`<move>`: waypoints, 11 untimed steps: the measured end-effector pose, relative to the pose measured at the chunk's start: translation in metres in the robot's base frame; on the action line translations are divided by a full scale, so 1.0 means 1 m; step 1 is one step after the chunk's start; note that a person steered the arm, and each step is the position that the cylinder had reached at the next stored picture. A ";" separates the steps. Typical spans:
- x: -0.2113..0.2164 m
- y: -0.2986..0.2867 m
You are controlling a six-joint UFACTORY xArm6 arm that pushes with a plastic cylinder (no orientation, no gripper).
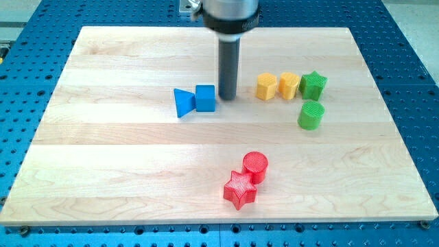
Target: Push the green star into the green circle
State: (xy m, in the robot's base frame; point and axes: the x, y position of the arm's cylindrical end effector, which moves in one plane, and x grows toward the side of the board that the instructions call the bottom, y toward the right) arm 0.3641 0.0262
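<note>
The rod's tip (227,97) rests on the wooden counter (123,171) at upper centre of the frame, just right of the blue cube (205,98) and blue triangle (183,102), and well left of its target. The arm carries no hand, so nothing opens, closes or is held; the tip touches no block that can be made out.

The green star (313,84) sits at upper right, ending a row with two yellow blocks (266,86) (289,85) and apparently touching the nearer one. The green circle (311,114), a short upright cylinder, stands just below it, with a small gap between.

The star looks small, stiff and light, likely to slide easily and to spin if struck off-centre. Contact probably belongs on its top side, pushing toward the frame's bottom. It lies flat and has no long axis; one point faces the frame's top.

A red circle (255,166) and red star (240,190) sit touching at lower centre.
</note>
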 end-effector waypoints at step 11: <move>0.115 0.186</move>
